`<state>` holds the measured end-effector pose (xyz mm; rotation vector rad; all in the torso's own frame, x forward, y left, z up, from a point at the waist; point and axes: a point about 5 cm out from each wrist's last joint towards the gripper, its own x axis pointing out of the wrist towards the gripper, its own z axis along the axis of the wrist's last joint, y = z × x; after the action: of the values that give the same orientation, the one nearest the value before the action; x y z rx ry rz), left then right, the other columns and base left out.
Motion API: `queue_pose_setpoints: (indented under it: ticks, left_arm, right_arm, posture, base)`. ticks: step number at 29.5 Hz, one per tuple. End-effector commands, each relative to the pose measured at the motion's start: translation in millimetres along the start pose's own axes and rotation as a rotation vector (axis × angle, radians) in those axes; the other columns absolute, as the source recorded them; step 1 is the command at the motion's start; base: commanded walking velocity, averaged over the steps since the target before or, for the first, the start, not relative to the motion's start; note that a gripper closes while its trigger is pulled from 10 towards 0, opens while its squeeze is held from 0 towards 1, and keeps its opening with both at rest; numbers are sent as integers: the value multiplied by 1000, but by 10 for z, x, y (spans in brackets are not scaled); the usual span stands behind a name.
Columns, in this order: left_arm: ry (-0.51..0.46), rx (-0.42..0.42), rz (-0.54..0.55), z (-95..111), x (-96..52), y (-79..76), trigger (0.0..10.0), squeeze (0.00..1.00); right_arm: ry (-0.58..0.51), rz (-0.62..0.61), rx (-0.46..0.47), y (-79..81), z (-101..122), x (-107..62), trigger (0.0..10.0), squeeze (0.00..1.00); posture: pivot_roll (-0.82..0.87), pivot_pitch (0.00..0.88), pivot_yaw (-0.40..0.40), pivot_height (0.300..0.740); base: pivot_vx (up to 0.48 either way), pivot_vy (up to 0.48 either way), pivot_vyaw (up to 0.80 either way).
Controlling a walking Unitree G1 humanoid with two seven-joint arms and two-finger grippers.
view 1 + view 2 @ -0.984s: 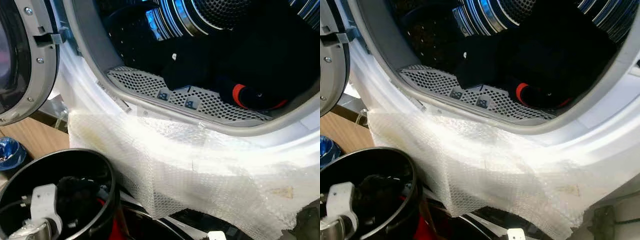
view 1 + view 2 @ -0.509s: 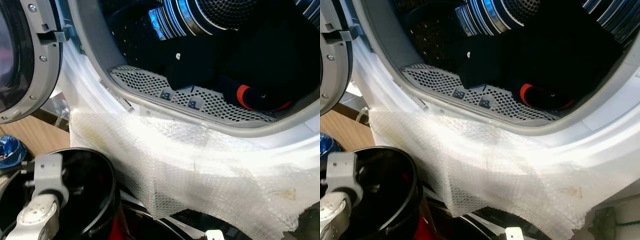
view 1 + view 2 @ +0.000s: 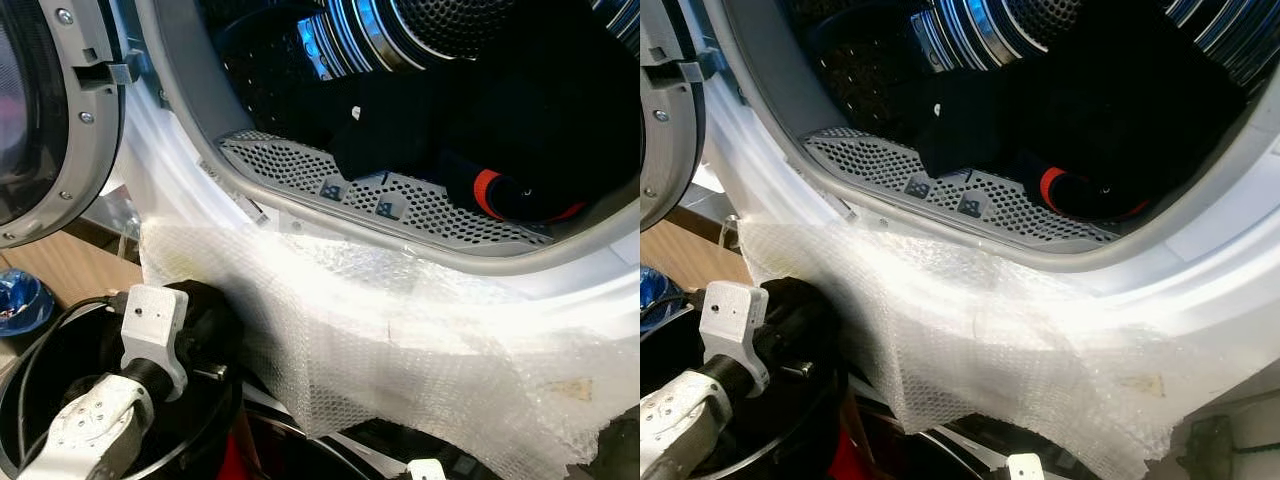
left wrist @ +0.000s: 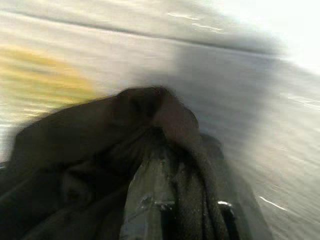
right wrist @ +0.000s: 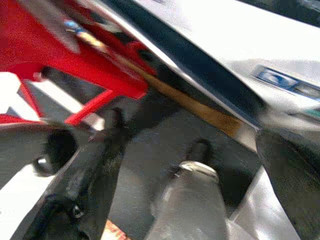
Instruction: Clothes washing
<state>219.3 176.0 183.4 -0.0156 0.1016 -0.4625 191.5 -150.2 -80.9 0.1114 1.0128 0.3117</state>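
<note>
Left gripper (image 4: 170,200) has risen out of the black bucket (image 3: 30,420) since a second ago, clamped on a dark garment (image 3: 205,320) now at the rim: transfer to the drum looks underway. Washer drum (image 3: 400,200) already holds dark clothes (image 3: 480,120). Right gripper (image 5: 200,165) hangs released, idle.

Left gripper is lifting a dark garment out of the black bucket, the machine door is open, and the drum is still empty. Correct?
Not quite: the drum is not empty. The left eye view shows dark clothes already inside, one piece with a red band. The rest holds: the left gripper is closed on a dark garment above the black bucket, and the door is open.
</note>
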Motion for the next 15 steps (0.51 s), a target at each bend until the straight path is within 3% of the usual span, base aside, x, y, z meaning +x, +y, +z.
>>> queue_pose_setpoints:
  ticks: [1,7,12,15]
  left_arm:
    - [-28,-8,-89,87,-39,-101,0,0]
    - [87,3,-334,199,-320,-89,0,0]
    - [162,-55,-563,308,-646,-100,0,0]
    - [143,-73,-620,377,-708,-115,0,0]
  right_arm:
    - [-13,20,-17,-6,38,-4,10000,0]
    - [-1,155,-41,-68,46,-63,10000,0]
    - [-12,244,-38,-123,70,-116,10000,0]
    - [-28,286,-42,-151,121,-142,10000,0]
  posture:
    - [119,71,-54,740]
    - [124,71,-55,740]
    - [136,73,-54,740]
    - [137,72,-53,740]
  base:
    - [0,0,0]
    - [0,0,0]
    - [0,0,0]
    - [0,0,0]
